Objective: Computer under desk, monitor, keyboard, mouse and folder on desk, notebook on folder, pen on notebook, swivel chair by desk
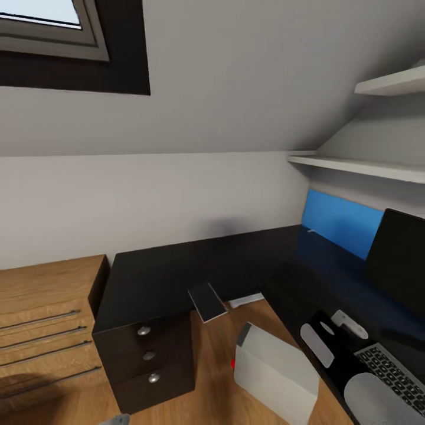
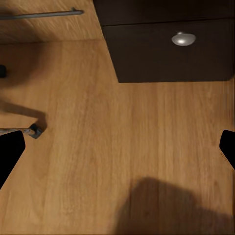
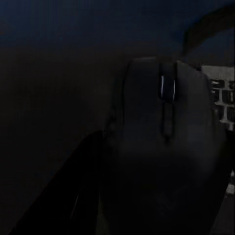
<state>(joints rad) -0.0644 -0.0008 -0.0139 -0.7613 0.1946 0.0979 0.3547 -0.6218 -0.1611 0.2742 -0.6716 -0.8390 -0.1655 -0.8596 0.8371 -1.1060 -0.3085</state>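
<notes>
- Mouse: seen close up in the right wrist view, dark, with its scroll wheel showing, lying on the desk just beside the keyboard. The right gripper is right at it in the head view; whether its fingers are closed on the mouse or only near it I cannot tell.
- Keyboard: on the desk at the lower right of the head view, in front of the monitor, so both look placed.
- Folder: the blue sheet is a fixed panel along the back of the desk, not the folder, and I see no folder beside the mouse; that step looks unfinished.
- Computer: the pale grey box with a red mark sits on the wooden floor in the desk's inner corner, partly under the desktop edge.
- A small dark flat item overhangs the desk edge; I cannot say what it is.
- Left gripper: wide open and empty, pointing at bare floor near the lowest drawer.
- Left to do, by my reading: settle the mouse, lay the folder beside it, stack notebook and pen, bring the chair in.
</notes>
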